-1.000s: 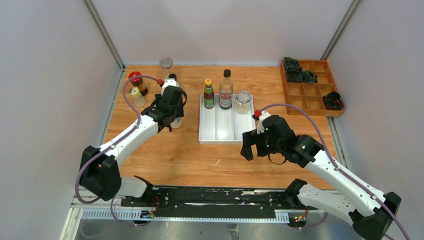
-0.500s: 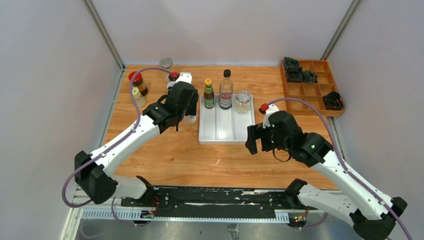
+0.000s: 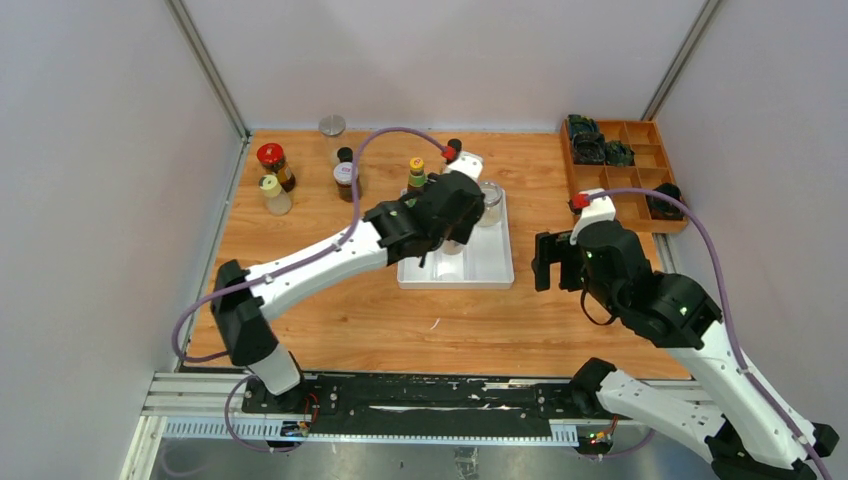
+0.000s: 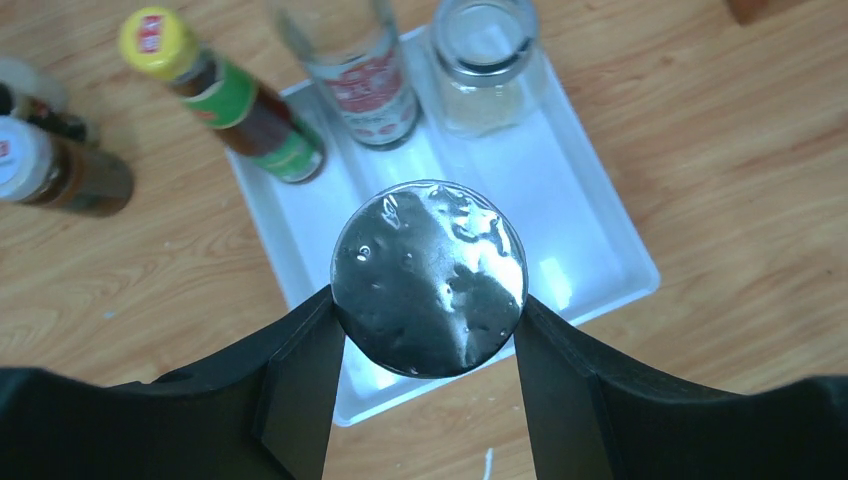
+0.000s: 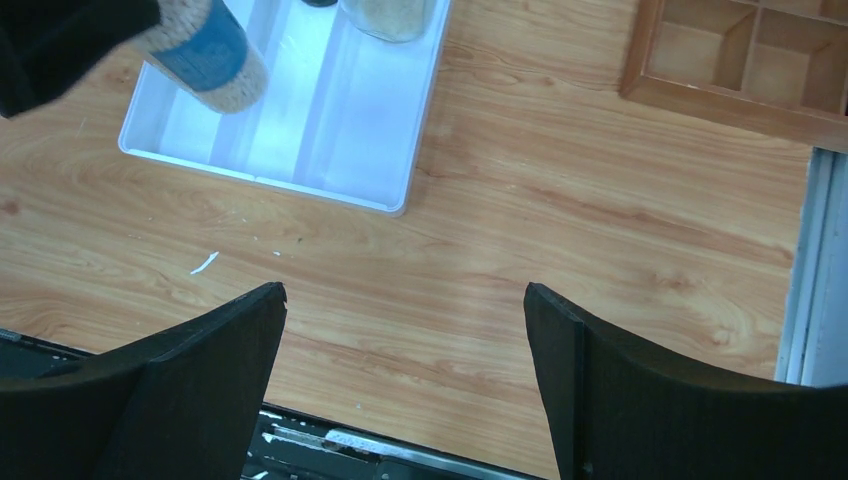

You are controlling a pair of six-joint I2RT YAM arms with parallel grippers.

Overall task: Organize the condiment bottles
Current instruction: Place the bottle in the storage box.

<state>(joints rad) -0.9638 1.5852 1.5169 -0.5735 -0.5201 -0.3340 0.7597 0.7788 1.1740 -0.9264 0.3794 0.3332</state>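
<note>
- Wood-grain table (image 3: 330, 300) from above, with one white plastic tray (image 3: 490, 272) at its middle. My left gripper (image 3: 450, 226) hangs over it, clamped on one held jar (image 3: 452, 245).
- Three stand at the tray's far end: a yellow-capped bottle (image 3: 416, 178), a tall black-capped bottle (image 3: 456, 145) mostly behind my arm, and a clear jar (image 3: 489, 200).
- Five stand on the table's far left: a red-lidded jar (image 3: 270, 165), a pale-capped shaker (image 3: 272, 194), a silver-lidded jar (image 3: 332, 128) by the back wall, and two small dark bottles (image 3: 346, 178) close together.
- At far right is one wooden compartment box (image 3: 625, 190) holding dark green-black objects (image 3: 590, 145). My right gripper (image 3: 548, 265) is spread wide just right of the tray, gripping nothing.
- Left wrist view: two black fingers (image 4: 300, 380) press opposite sides of the held jar's round, dimpled silver lid, above the tray's near half.
- Right wrist view: two blunt black fingers (image 5: 200, 350) stand far apart over bare wood. At upper left the held jar shows a blue label and tan grains, over the tray.
</note>
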